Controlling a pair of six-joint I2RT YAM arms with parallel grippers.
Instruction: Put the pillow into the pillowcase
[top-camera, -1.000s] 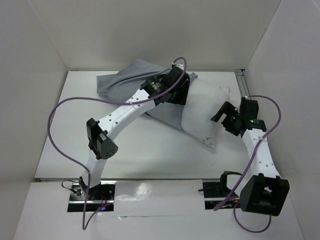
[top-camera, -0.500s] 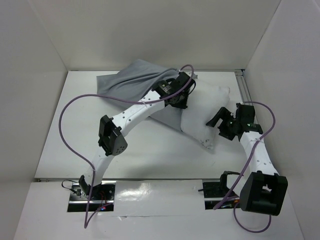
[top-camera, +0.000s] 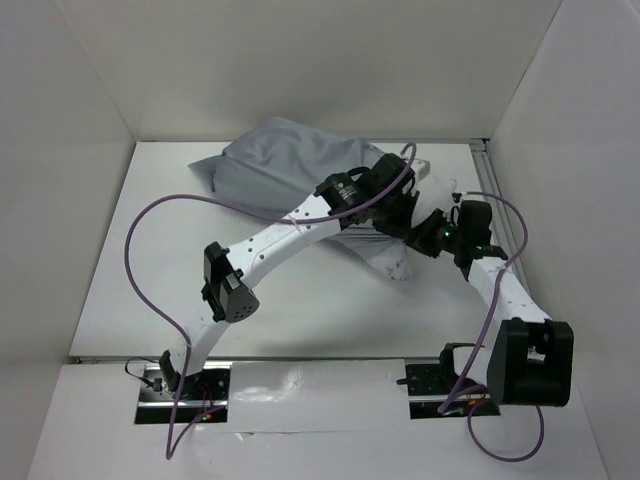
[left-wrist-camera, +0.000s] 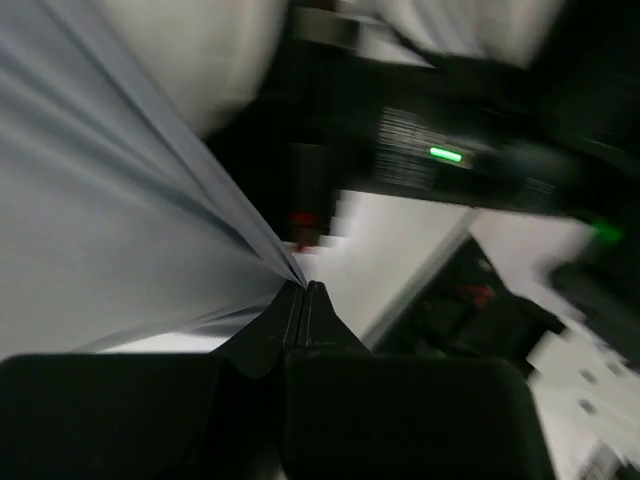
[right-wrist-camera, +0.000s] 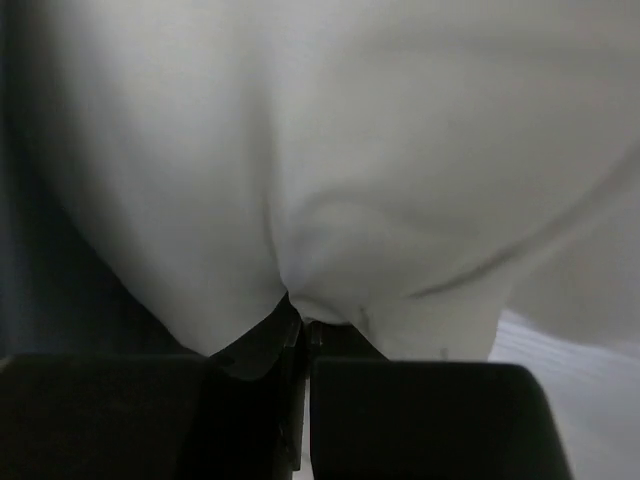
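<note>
**Top view.** The left arm stretches from its base far across the white table (top-camera: 130, 250), bent at the elbow, with a purple cable (top-camera: 150, 215) looping beside it. The left gripper (top-camera: 398, 213) points down into the cloth. The right arm leans in from the other side, and the right gripper (top-camera: 424, 238) is just beside the left one. From here I cannot tell how either pair of jaws stands.

The thin, wrinkly blue-grey cloth pillowcase (top-camera: 280, 160) lies behind and to the left of the left jaws. It is puffed up. Its long side slants from the far left corner of the table down toward both grippers. A bit of the plump white soft pillow (top-camera: 438, 183) peeks out just behind the right jaws. Another corner of it shows in front of the grippers. The rest of it is hidden under the grey cloth and the arms.

**Left wrist view.** The left gripper (left-wrist-camera: 303, 292) has its jaws squeezed together on a thin fold of the pillowcase (left-wrist-camera: 120, 230). The cloth pulls tight and fans out to the left of the jaws. Past the jaws is the black right arm with a green light, all blurry.

**Right wrist view.** The right gripper (right-wrist-camera: 297, 318) has its jaws pinched together on a little bunch of the pillow (right-wrist-camera: 330, 150). The white cloth puckers right at the jaw tips and fills almost everything ahead of them.
</note>
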